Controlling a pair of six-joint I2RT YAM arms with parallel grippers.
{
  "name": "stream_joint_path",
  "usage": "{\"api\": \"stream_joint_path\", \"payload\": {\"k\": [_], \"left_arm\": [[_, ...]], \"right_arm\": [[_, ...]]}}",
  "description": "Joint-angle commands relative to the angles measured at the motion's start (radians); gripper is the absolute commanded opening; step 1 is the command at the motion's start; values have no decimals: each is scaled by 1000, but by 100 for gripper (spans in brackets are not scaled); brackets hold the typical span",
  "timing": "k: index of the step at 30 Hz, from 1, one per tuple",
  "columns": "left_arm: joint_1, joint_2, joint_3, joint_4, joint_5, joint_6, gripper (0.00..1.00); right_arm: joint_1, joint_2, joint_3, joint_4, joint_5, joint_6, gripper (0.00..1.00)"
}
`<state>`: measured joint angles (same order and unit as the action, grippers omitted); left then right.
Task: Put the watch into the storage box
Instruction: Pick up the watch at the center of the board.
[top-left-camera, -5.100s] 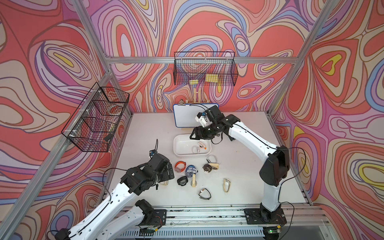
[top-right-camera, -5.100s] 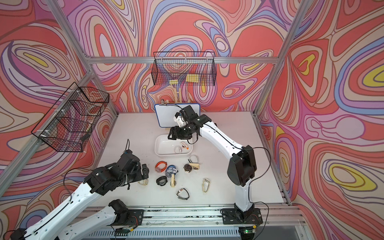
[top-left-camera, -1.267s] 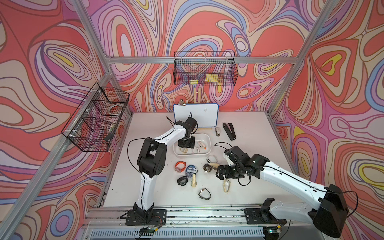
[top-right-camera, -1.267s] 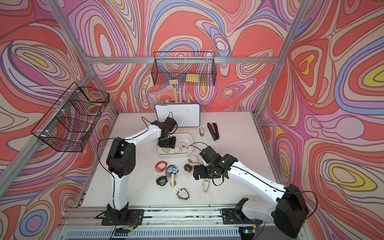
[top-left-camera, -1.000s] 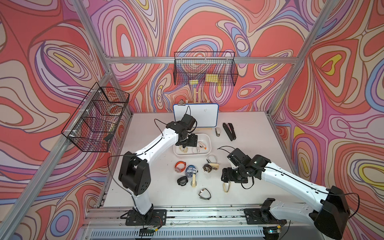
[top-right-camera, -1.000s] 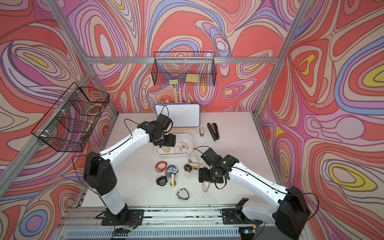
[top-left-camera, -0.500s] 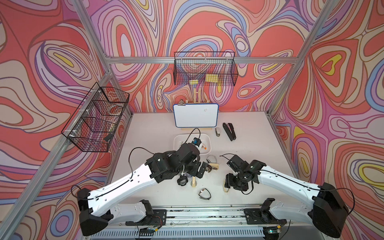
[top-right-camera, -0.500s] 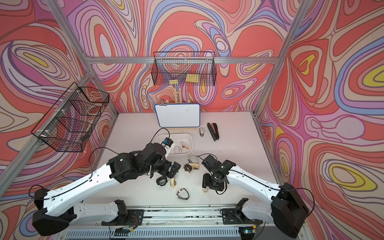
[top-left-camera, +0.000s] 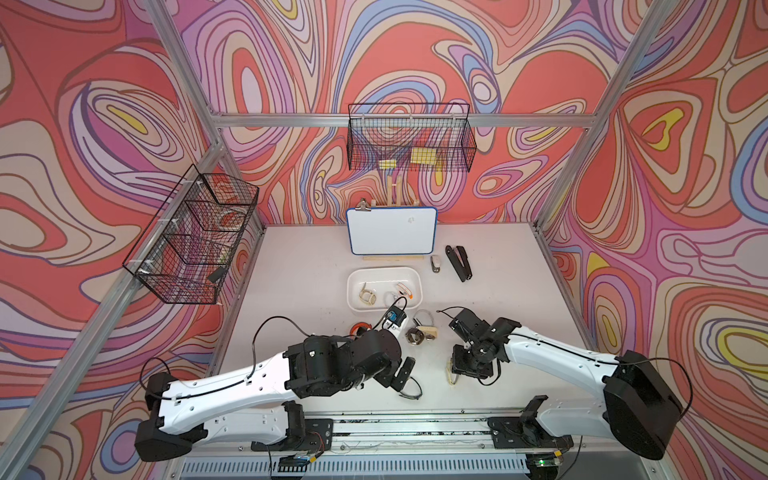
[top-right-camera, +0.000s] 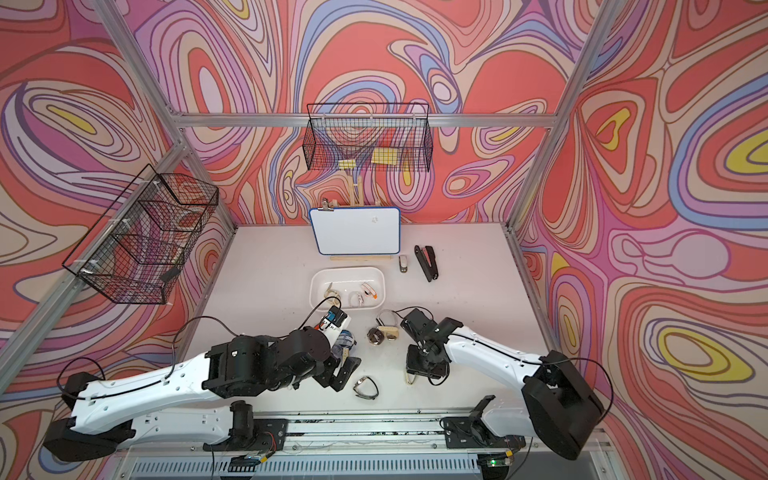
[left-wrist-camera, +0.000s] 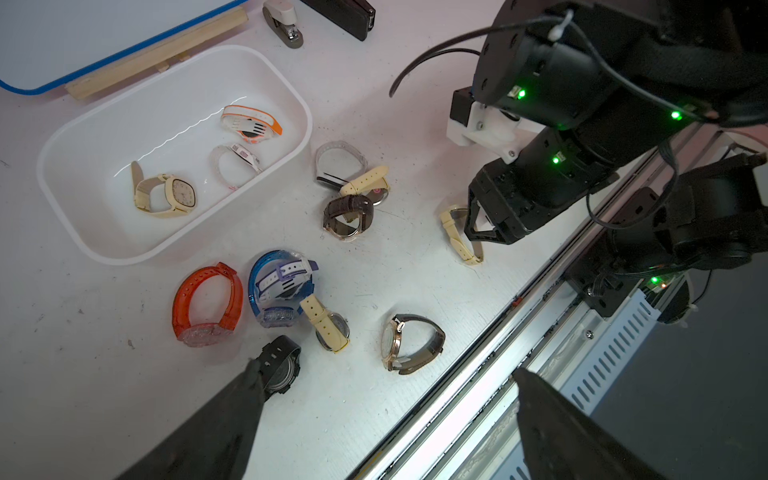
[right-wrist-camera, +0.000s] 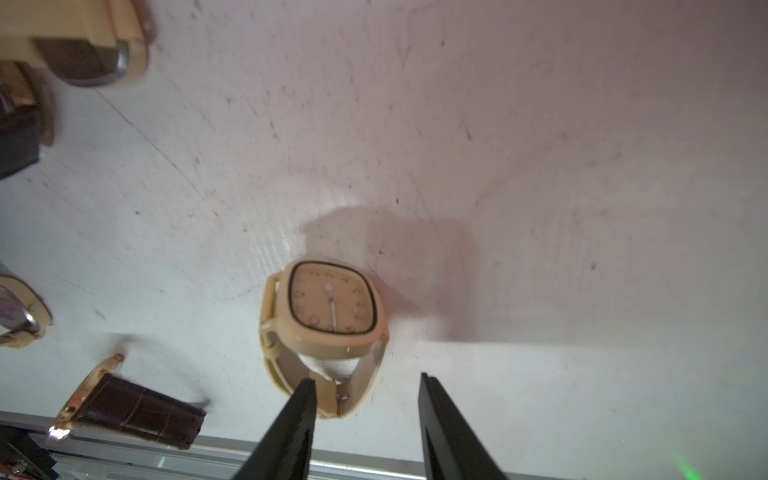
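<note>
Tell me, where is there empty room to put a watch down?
Inside the storage box, the strip nearest the whiteboard is bare; three watches lie in its near half. The table is bare left of the box and right of the black stapler. Crowded: loose watches just in front of the box.

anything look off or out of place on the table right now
Nothing looks damaged or spilled. The loose watches lie jumbled beside the storage box: a white-and-purple watch sits tangled inside the blue watch, and a cream-strap watch overlaps the clear watch.
</note>
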<state>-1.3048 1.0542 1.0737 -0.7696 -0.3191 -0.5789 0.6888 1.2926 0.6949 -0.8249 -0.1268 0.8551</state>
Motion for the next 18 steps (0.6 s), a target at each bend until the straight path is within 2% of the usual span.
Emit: {"api": "stream_joint_path", "payload": {"k": [1,7,18], "left_arm": [[-33,-2,-8,56,-34,25,100],[-102,10,-33,104,-18,89,100],[-212,25,-99,151,49,174,100]], "right_arm": [[-21,-18,-30,10,26,-5,44],[-26,36,-34,79,-3,-13,33],[-26,86,-30,94,11,-30,12]]}}
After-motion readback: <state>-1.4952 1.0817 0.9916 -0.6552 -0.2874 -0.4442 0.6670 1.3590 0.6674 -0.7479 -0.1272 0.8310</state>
